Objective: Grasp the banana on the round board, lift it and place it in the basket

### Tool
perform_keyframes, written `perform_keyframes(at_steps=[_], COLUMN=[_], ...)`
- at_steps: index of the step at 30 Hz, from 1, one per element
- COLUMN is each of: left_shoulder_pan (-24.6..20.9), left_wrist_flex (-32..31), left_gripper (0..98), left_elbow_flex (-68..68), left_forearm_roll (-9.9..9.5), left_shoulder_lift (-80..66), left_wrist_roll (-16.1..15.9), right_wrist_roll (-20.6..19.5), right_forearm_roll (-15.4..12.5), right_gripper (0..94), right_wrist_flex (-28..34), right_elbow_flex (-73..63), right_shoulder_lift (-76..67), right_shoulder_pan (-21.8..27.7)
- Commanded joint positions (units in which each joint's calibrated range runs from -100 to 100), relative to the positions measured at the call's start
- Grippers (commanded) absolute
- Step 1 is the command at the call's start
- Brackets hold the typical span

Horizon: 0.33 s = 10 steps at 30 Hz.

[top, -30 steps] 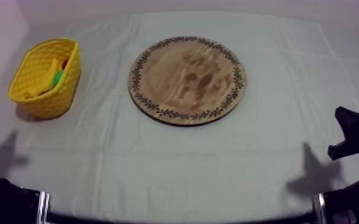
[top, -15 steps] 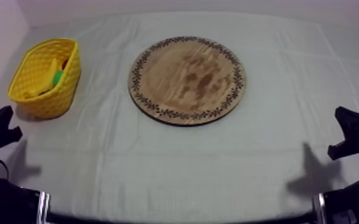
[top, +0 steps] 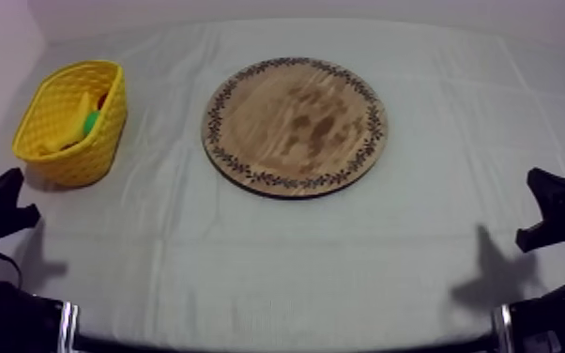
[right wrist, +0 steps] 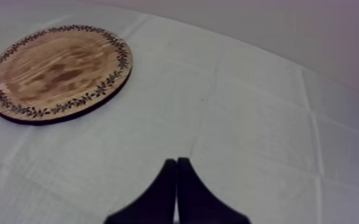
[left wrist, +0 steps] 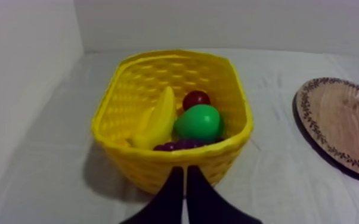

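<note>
The banana (left wrist: 158,119) lies inside the yellow basket (left wrist: 171,156), leaning on its left wall beside a green pear (left wrist: 198,122), a small red fruit (left wrist: 196,99) and dark grapes (left wrist: 182,145). From above, the basket (top: 68,150) stands at the table's left and the round wooden board (top: 294,126) in the middle is bare. My left gripper (left wrist: 185,174) is shut on nothing, a narrow wedge just short of the basket's near wall, and sits low at the left (top: 19,195) in the top view. My right gripper (right wrist: 176,164) is shut over bare cloth, low at the right (top: 530,208).
The board (right wrist: 56,71) lies ahead and to the left of my right gripper, and its edge (left wrist: 343,128) shows to the right of the basket. A pale wall (left wrist: 21,89) rises close along the basket's left side. Grey-white cloth (top: 277,253) covers the table.
My left gripper has come down near the basket, moving only slightly over the last half second. The right arm, basket and board have not moved.
</note>
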Motion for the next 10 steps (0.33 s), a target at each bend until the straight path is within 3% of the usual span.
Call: perform_keyframes(at_steps=[1, 10], left_shoulder_pan=[0.01, -0.08], left_wrist_flex=[-0.18, -0.49], left_gripper=[0.0, 0.0], left_elbow_flex=[0.04, 0.13], left_forearm_roll=[0.05, 0.19], left_shoulder_lift=[-0.05, -0.08], left_wrist_roll=[0.03, 0.76], right_wrist_roll=[0.01, 0.01], right_forearm_roll=[0.00, 0.00], right_gripper=[0.3, 0.3], right_wrist_flex=[0.03, 0.03], right_elbow_flex=[-0.03, -0.03], right_shoulder_lift=[0.00, 0.00], right_shoulder_pan=[0.00, 0.00])
